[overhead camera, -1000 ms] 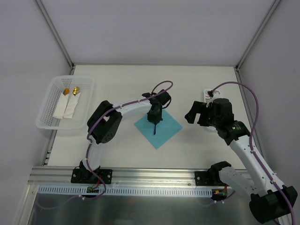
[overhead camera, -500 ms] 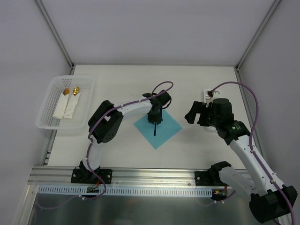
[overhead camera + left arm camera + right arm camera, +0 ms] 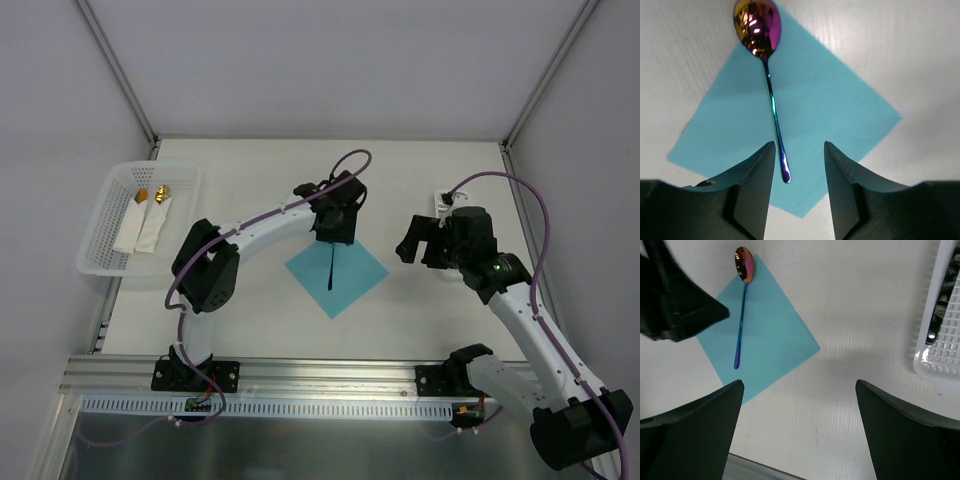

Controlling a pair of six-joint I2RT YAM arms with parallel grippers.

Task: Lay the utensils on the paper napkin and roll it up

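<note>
The spoon (image 3: 772,107) lies flat on the paper napkin (image 3: 830,130), its bowl at one corner. The left gripper (image 3: 799,146) hovers above the bowl end, jaws partly apart and holding nothing. The right gripper (image 3: 799,385) stands wide open, well to the right.

Over the far corner of the square teal paper napkin (image 3: 352,278) hangs the left hand (image 3: 334,238), blocking approach there. A slim iridescent metal spoon (image 3: 329,270) lies across the napkin. Its near and right edges border bare white tabletop (image 3: 300,330); a white plastic mesh basket (image 3: 95,245) stands well to its left.
</note>
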